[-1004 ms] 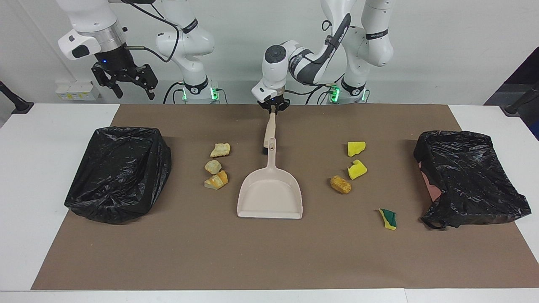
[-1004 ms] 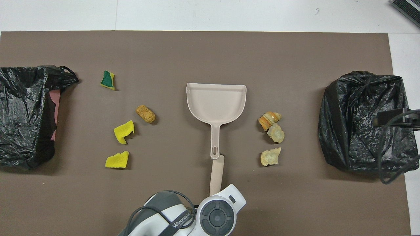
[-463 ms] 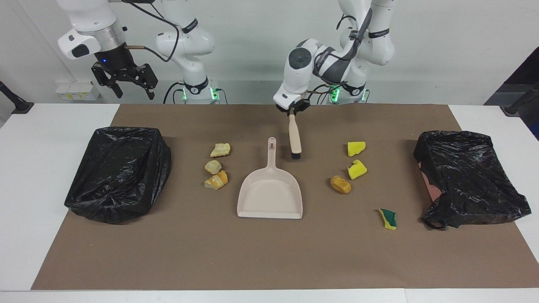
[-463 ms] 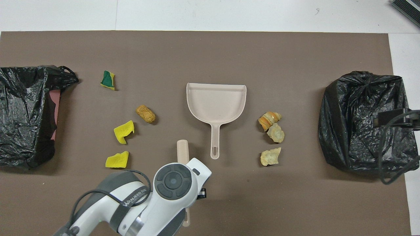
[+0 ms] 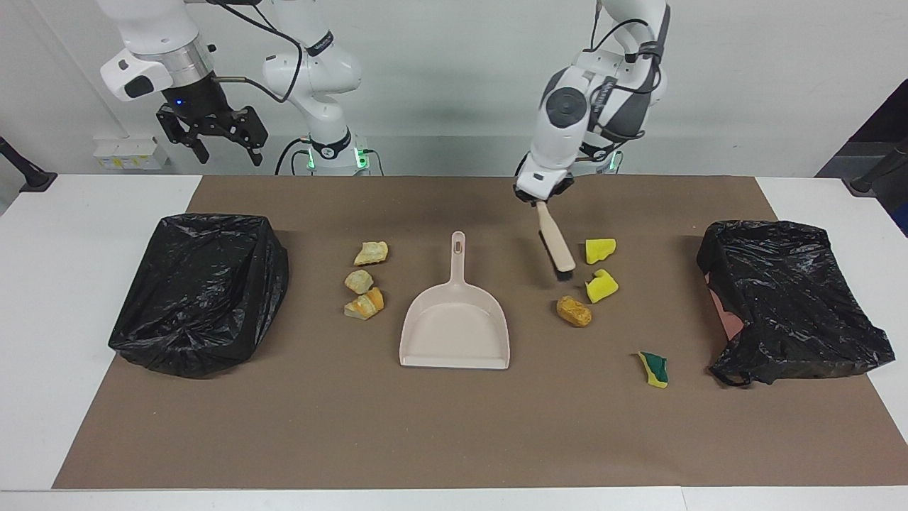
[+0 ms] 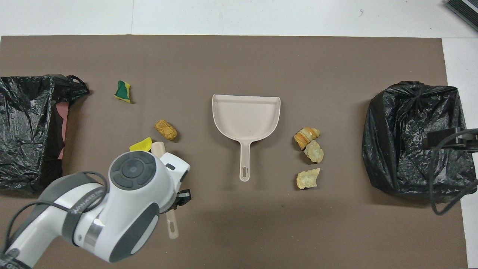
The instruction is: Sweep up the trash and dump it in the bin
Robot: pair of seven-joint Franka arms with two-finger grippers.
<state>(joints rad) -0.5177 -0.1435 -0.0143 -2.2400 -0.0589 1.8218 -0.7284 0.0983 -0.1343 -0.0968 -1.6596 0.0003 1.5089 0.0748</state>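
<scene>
My left gripper [image 5: 543, 193] is shut on the handle of a beige brush [image 5: 557, 248]. It holds the brush slanted down, with the brush's low end beside two yellow sponge bits [image 5: 600, 250] [image 5: 601, 285]. An orange-brown lump [image 5: 574, 311] and a green-backed bit [image 5: 654, 369] lie farther from the robots. Three pale chunks [image 5: 364, 280] lie in a row toward the right arm's end. In the overhead view my left arm hides one yellow bit and part of the other [image 6: 141, 144]. My right gripper [image 5: 213, 142] waits open, high over the table's edge.
The beige dustpan [image 5: 455, 323] lies mid-mat, handle toward the robots. A bin lined with a black bag stands at each end of the table [image 5: 202, 291] [image 5: 787, 298]. The brown mat [image 5: 425, 426] lies under everything.
My left gripper has carried the brush from beside the dustpan's handle toward the left arm's end, to the yellow sponge bits. The right arm has barely moved.
</scene>
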